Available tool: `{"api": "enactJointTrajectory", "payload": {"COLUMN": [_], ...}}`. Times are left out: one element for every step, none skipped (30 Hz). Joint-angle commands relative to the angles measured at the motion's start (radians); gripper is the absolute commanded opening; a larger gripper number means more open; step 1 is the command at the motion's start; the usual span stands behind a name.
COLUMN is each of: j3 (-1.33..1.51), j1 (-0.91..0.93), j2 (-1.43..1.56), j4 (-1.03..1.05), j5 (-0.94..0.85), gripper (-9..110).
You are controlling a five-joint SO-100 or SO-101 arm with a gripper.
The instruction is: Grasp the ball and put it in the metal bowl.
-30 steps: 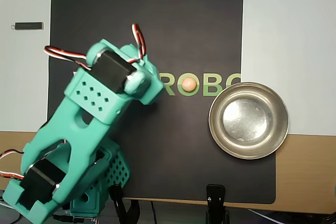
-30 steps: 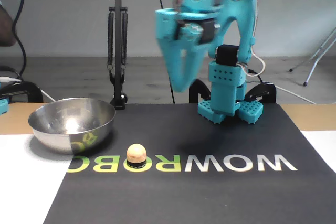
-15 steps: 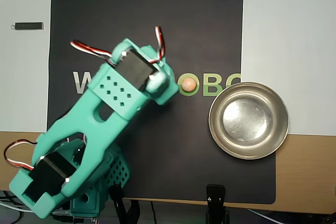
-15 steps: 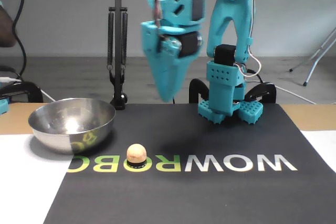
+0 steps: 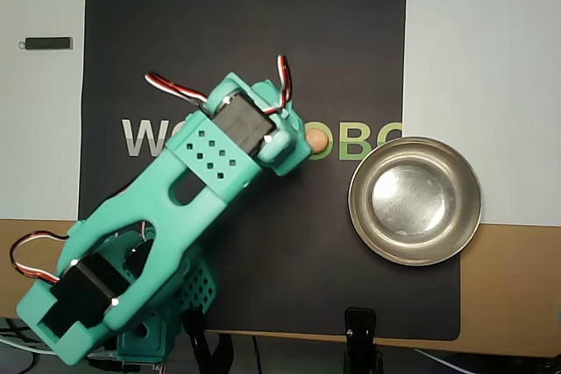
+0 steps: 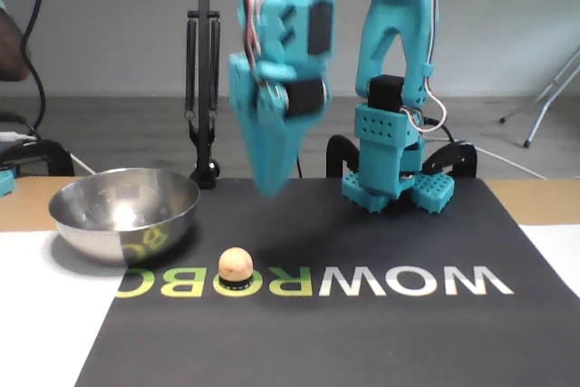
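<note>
Since the earlier pictures the arm has swung across the mat toward the ball, and in the overhead view its head now covers the ball's left edge, where a second ago there was clear mat between them; the ball and the bowl have not shifted.

Nearest the camera in the fixed view is the black mat [image 6: 381, 333] with its printed lettering, and on a green letter of it sits the ball [image 6: 236, 265], small and peach-orange, untouched. A little farther back and to the left stands the metal bowl [image 6: 124, 212], empty, close to the ball but not touching it. Above and just beyond the ball hangs the gripper [image 6: 265, 189], pointing down, its tip well clear of the mat. The fingers look pressed together into one wedge, with no gap showing between them, and they hold nothing. Farthest back is the arm's base [image 6: 396, 174].

The step in hand, as I judge it, is the approach: the reach is nearly lined up but the grasp has not begun. The next move calls for the fingers to spread, come down astride the ball, then close on it
</note>
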Motion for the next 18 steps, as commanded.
{"api": "enactJointTrajectory", "payload": {"j3": [0.038,0.049,0.06,0.069,0.075,0.081,0.086,0.092,0.098,0.103,0.107,0.112,0.117,0.118,0.12,0.124,0.124,0.124], "j1": [0.014,0.017,0.017,0.018,0.018,0.018,0.018,0.018,0.018,0.018,0.018,0.018,0.018,0.018,0.018,0.018,0.018,0.02], "j2": [0.015,0.015,0.015,0.015,0.015,0.015,0.015,0.015,0.015,0.015,0.015,0.015,0.015,0.015,0.015,0.014,0.012,0.008], "j4": [-0.057,-0.072,-0.086,-0.098,-0.11,-0.126,-0.143,-0.158,-0.173,-0.186,-0.193,-0.202,-0.206,-0.207,-0.21,-0.212,-0.212,-0.212], "j5": [-0.009,-0.009,-0.009,-0.009,-0.009,-0.009,-0.009,-0.009,-0.009,-0.009,-0.009,-0.009,-0.009,-0.009,-0.009,-0.009,-0.009,-0.009], "gripper": [1,1,1,1,1,1,1,1,1,1,1,1,1,1,1,1,1,1]}}
